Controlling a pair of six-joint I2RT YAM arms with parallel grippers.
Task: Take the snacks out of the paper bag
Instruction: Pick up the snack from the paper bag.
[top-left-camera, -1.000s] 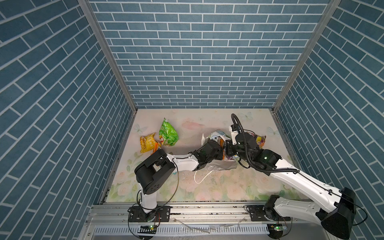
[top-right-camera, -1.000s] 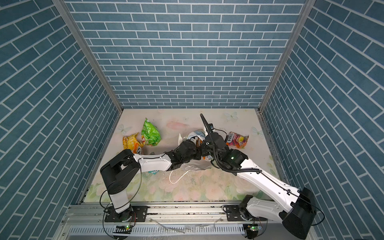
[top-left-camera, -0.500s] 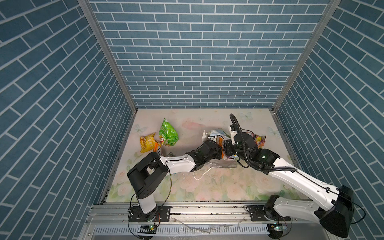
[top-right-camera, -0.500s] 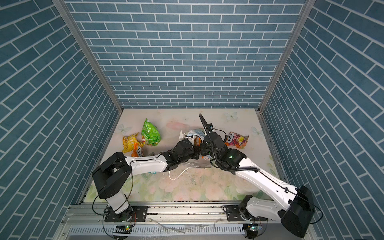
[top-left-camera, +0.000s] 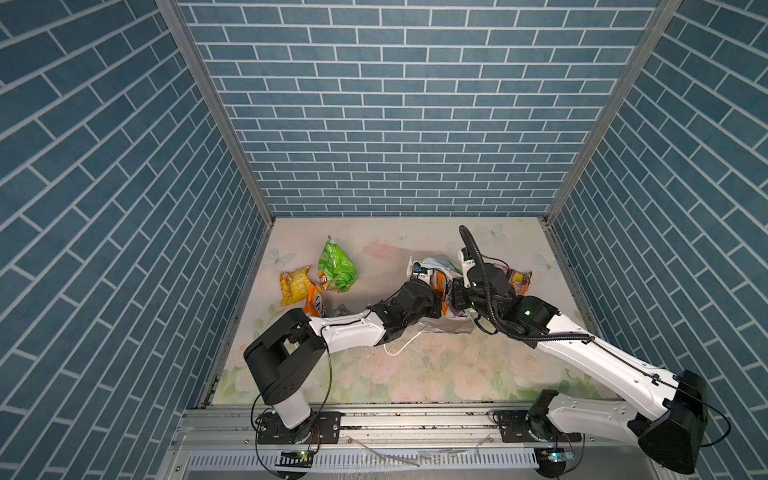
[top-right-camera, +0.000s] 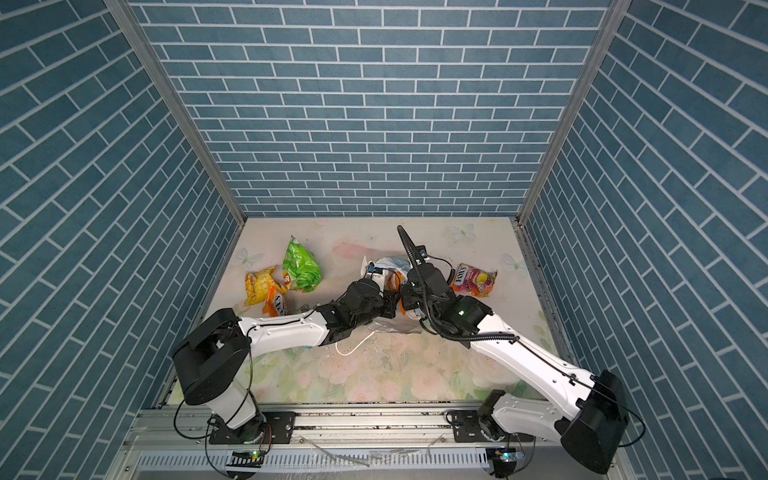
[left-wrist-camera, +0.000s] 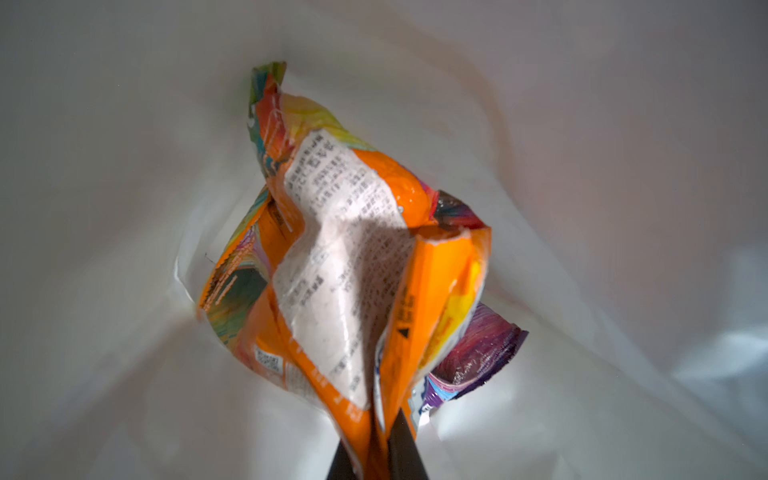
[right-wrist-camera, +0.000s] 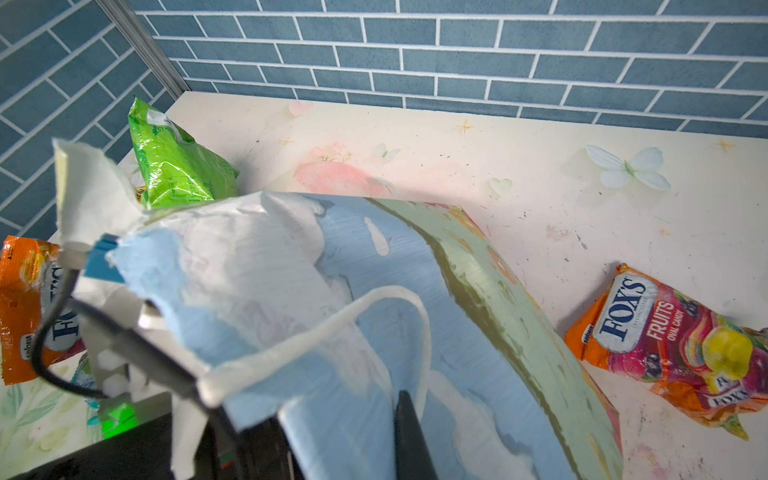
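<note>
The paper bag (top-left-camera: 437, 262) stands mid-table, torn rim up, pale-green and blue outside (right-wrist-camera: 415, 270), white inside (left-wrist-camera: 124, 208). My left gripper (left-wrist-camera: 380, 453) is inside it, shut on an orange snack packet (left-wrist-camera: 357, 257) with a white printed label. That packet shows at the bag's mouth in both top views (top-left-camera: 436, 280) (top-right-camera: 392, 282). A purple packet (left-wrist-camera: 478, 349) lies under it. My right gripper (right-wrist-camera: 390, 432) is shut on the bag's blue wall by the cord handle; one finger (right-wrist-camera: 409, 432) shows, the other is behind the paper.
On the table's left lie a green chip bag (top-left-camera: 336, 266), a yellow packet (top-left-camera: 296, 284) and an orange FOX'S pack (top-left-camera: 316, 305). A FOX'S fruit candy pack (top-right-camera: 473, 280) lies right of the bag. Brick walls enclose three sides.
My left arm's shoulder has swung left and the arm has stretched out lower. Its gripper stays at the bag's mouth on the orange packet. The right arm holds the bag almost still.
</note>
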